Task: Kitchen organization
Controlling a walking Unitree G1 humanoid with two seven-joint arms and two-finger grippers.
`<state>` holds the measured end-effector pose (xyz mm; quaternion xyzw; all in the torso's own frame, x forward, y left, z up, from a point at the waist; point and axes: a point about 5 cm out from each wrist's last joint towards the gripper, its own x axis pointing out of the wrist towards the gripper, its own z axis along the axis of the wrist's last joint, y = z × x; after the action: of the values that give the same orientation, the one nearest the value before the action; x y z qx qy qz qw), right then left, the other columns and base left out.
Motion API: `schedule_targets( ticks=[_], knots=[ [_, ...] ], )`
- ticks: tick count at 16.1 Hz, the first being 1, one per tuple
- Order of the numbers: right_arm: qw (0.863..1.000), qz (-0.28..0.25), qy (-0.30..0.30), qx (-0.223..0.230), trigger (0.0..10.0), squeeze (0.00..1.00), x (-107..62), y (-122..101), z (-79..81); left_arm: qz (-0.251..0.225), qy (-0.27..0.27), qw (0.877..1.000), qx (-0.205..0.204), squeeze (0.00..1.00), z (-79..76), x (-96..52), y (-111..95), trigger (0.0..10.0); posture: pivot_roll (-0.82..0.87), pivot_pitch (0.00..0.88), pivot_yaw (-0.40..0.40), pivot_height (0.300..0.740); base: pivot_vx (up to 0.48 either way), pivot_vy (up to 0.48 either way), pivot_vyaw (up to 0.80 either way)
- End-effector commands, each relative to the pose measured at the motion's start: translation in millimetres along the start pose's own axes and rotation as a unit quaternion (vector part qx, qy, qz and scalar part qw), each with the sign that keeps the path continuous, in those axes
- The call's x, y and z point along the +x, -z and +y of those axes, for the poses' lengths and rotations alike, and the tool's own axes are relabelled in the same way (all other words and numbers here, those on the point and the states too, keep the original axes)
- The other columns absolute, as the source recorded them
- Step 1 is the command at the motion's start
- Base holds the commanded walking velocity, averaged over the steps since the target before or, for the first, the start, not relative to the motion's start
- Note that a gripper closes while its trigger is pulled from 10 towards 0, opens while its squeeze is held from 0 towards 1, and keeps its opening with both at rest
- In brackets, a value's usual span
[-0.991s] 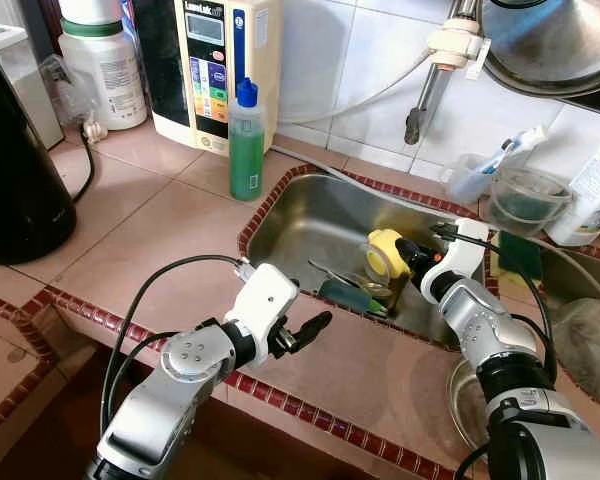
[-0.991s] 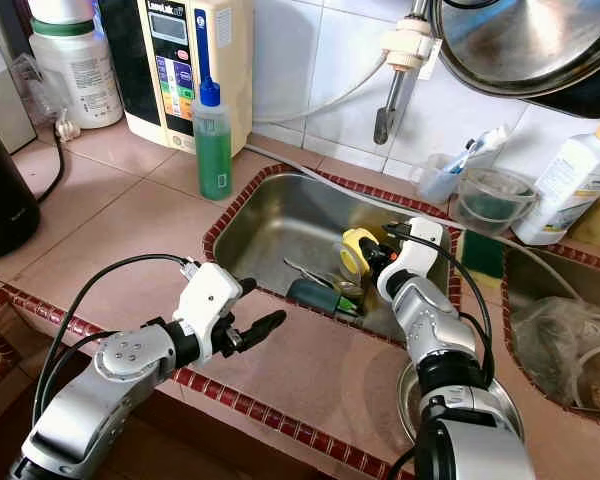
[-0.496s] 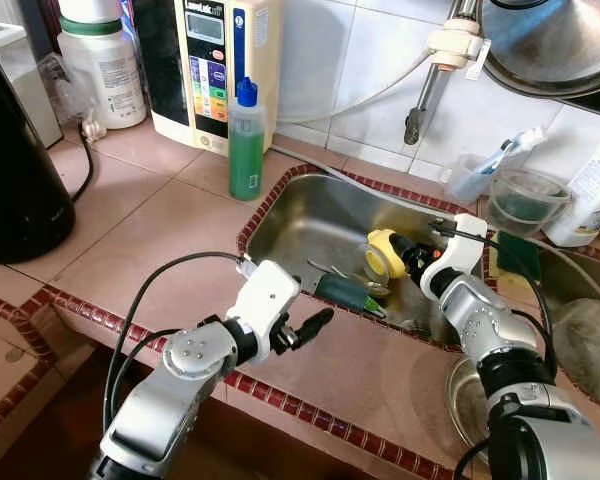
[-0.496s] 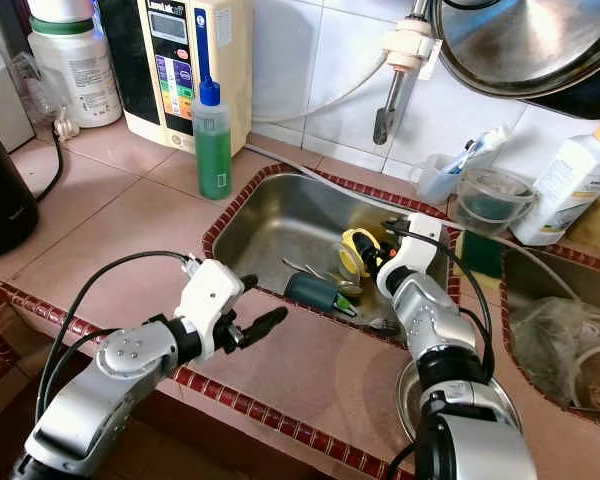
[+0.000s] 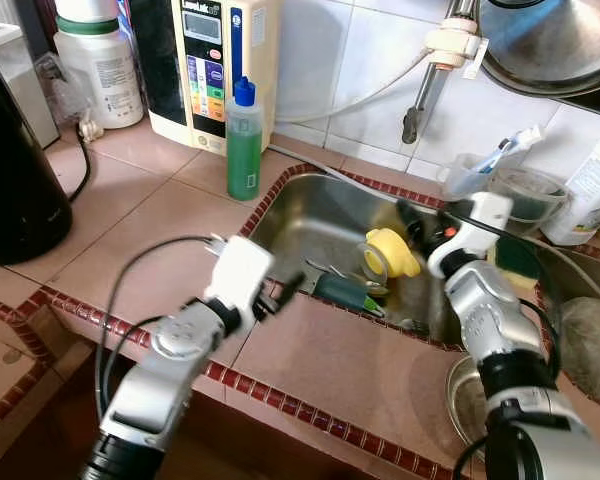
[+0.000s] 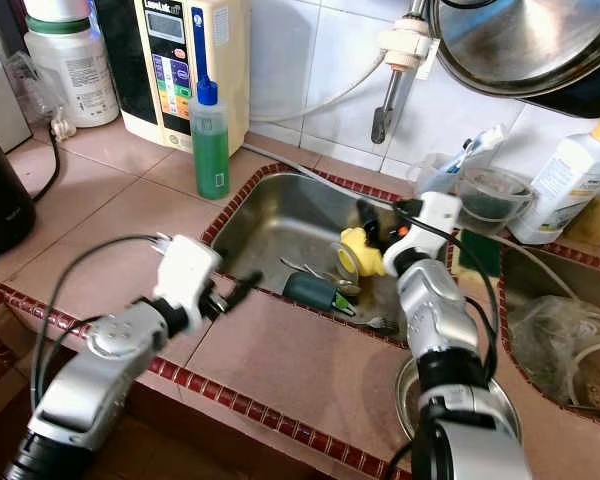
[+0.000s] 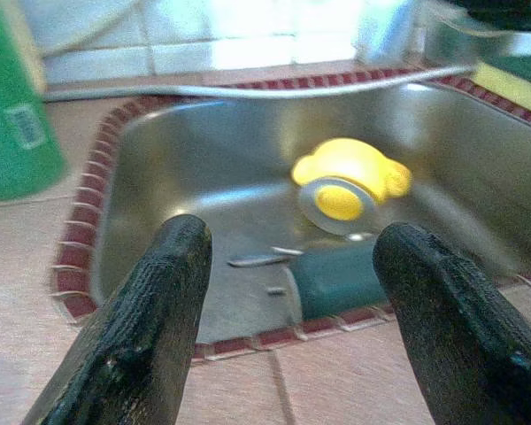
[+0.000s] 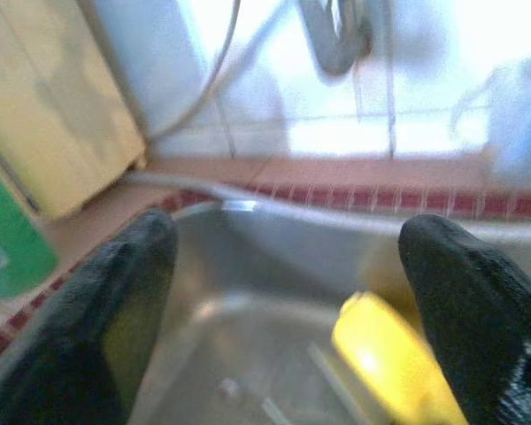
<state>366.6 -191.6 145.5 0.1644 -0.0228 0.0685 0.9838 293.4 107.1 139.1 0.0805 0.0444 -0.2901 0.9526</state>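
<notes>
We look down on a tiled worktop (image 5: 130,235) with a steel sink (image 5: 315,225) set into it, edged in dark red tiles. Our left gripper (image 5: 280,293) hovers at the sink's near-left rim, its two black fingers (image 7: 146,323) spread wide with nothing between them, aimed across the basin. Through the left wrist view we see straight past those fingers to a yellow cup (image 7: 350,181) lying on its side on the sink floor, its open mouth turned towards us. Just in front of it lies a dark green tumbler (image 5: 345,293), also on its side, close to the near wall of the sink, and a metal utensil (image 7: 257,259) rests on the bottom beside it.

Our right gripper (image 6: 380,225) hangs over the far-right part of the sink, above and just behind the yellow cup, its fingers (image 8: 473,305) parted and gripping nothing. The cup sits below them, apart from both.

Around the sink: a green soap bottle with a blue cap (image 5: 244,140) stands upright at the far-left corner, a cream appliance (image 5: 215,65) behind it against the wall tiles, and a black kettle (image 5: 15,175) well off to the left. A tap (image 5: 430,70) hangs above the basin, and a clear jug (image 5: 520,195) stands at the far-right rim.
</notes>
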Motion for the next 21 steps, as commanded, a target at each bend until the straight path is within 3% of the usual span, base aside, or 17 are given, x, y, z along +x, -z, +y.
schedule_targets(
  ticks=[1, 9, 16, 21],
  knots=[
    [0.999, -0.033, -0.01, -0.037, 10.0, 0.0, -3.4, -8.0, 3.4, -0.019, -0.02, 1.0, -0.006, 0.0, 6.4, 2.0, -4.3, 10.0, 0.03, 0.0, -0.103, 0.74, 0.0, 0.0, 0.0],
    [0.98, -0.121, -0.04, -0.15, 10.0, 0.0, -30.3, -13.2, 28.3, -0.084, -0.155, 0.983, -0.044, 0.0, 45.8, -10.9, -3.7, 10.0, 0.03, 0.0, -0.101, 0.74, 0.0, 0.0, 0.0],
    [0.98, -0.115, -0.042, -0.159, 10.0, 0.0, -37.0, -3.5, 39.1, -0.077, -0.197, 0.976, -0.052, 0.0, 66.5, -30.3, 5.8, 10.0, 0.03, 0.0, -0.098, 0.74, 0.0, 0.0, 0.0],
    [0.978, -0.114, -0.044, -0.167, 10.0, 0.0, -31.3, -7.3, 38.6, -0.066, -0.2, 0.976, -0.053, 0.0, 66.4, -31.2, 6.9, 10.0, 0.04, 0.0, -0.107, 0.74, -0.221, 0.0, 0.0]
  ],
)
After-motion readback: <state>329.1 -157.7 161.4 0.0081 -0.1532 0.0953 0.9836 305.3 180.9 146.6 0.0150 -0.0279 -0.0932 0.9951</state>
